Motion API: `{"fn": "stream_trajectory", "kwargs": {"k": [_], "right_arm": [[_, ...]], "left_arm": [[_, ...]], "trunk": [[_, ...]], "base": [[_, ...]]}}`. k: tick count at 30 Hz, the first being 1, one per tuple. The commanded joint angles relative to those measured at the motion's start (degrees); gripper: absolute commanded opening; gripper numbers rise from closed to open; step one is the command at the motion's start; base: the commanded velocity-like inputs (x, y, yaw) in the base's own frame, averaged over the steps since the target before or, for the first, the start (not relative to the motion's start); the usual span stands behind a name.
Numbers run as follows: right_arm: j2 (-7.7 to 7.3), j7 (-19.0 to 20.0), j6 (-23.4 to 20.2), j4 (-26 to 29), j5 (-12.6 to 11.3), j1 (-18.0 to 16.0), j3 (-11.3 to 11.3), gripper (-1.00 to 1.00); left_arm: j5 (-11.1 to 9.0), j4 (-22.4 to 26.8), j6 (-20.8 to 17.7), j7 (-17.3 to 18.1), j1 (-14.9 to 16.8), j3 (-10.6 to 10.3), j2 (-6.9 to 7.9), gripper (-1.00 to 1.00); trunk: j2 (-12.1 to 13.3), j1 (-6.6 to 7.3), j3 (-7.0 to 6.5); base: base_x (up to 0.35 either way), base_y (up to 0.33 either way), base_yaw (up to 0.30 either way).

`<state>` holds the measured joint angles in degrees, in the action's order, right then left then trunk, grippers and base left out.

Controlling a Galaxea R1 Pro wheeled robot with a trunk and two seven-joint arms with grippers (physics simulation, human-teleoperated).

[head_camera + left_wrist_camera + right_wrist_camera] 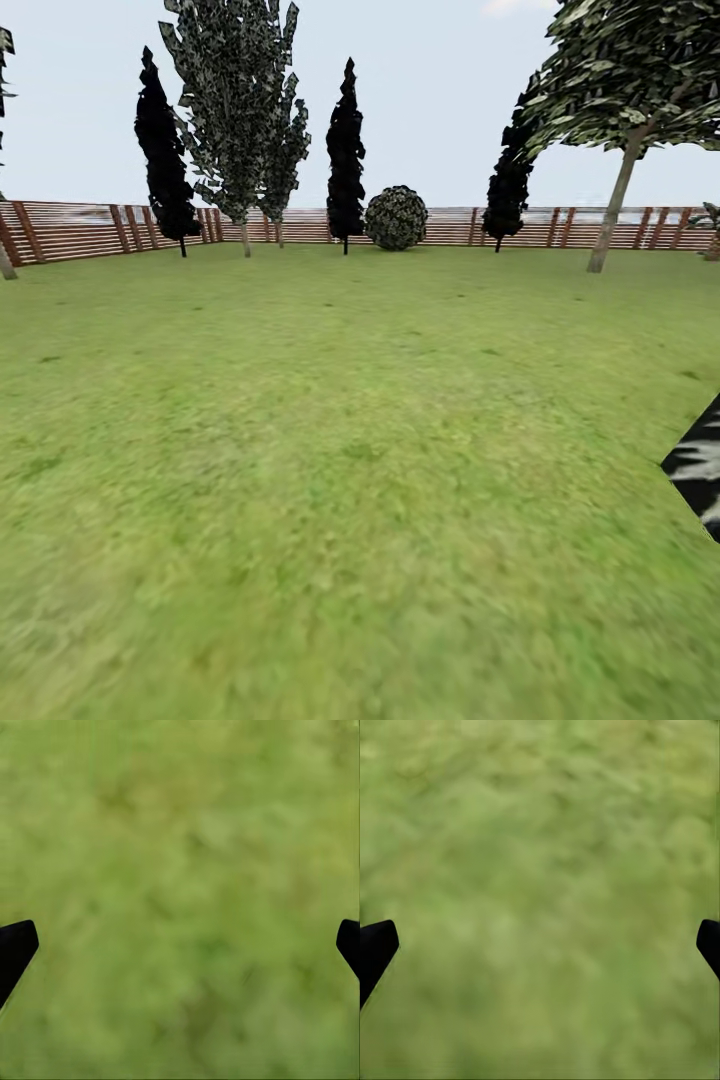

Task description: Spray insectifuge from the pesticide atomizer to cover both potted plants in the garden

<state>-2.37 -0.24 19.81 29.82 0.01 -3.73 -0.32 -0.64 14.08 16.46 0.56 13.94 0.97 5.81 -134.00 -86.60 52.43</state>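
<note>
- Grass all the way: a broad green lawn (340, 450) fills the garden in the head view, running flat and bare back to the boundary.
- Along that far edge runs a slatted brown wooden fence (80, 230), stretching right across the back.
- In front of the fence, three slim, near-black cypress-like trees: one at left (165, 160), one at centre (346, 150), one further right (508, 180).
- Between the left and centre ones stands a taller, speckled grey-green tree (240, 100), with a thin pale trunk.
- Just beside the centre cypress sits a round clipped grey-green bush (396, 217), right against the fence.
- At right, a leaning tree with a pale trunk and a wide leafy crown (625, 90) spreads over that corner.
- At the right edge, a dark patch with white streaks (700, 465) cuts into the grass; what it is cannot be told.
- Nothing stands on the open lawn between the camera and the fence.
- Left tool (180, 945): two black fingertips at opposite edges of its wrist view, spread wide, blurred grass between them.
- Right tool (540, 945): same picture, tips set well apart over grass, gripping nothing.
</note>
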Motion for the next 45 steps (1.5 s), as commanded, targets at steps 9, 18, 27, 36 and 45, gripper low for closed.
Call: {"fn": "stream_trajectory", "kwargs": {"k": [9,18,27,36,45], "right_arm": [[0.00,0.0,0.2,0.0,0.0,0.0,0.0,1.00],[0.00,0.0,0.2,0.0,0.0,0.0,0.0,1.00],[0.00,0.0,0.2,0.0,0.0,0.0,0.0,1.00],[0.00,0.0,0.2,0.0,0.0,0.0,0.0,1.00],[0.00,0.0,0.1,0.0,0.0,0.0,0.0,1.00]], "left_arm": [[-0.1,0.0,0.2,0.1,0.0,0.1,-0.01,1.00],[-0.1,-0.1,0.2,0.1,0.0,0.1,-0.01,1.00],[-0.1,0.0,0.2,0.1,0.0,0.1,-0.01,1.00],[-0.1,0.0,0.2,0.1,0.0,0.1,-0.01,1.00],[-0.1,0.0,0.2,0.1,0.0,0.1,-0.01,1.00]], "trunk": [[0.0,-0.02,0.05],[0.0,-0.02,0.05],[0.0,-0.02,0.05],[0.0,-0.02,0.05],[0.0,-0.02,0.05]], "base": [[0.339,0.133,0.000],[0.339,0.035,0.000],[0.339,0.001,-0.015],[0.339,0.000,-0.197],[0.339,0.001,-0.262]]}}
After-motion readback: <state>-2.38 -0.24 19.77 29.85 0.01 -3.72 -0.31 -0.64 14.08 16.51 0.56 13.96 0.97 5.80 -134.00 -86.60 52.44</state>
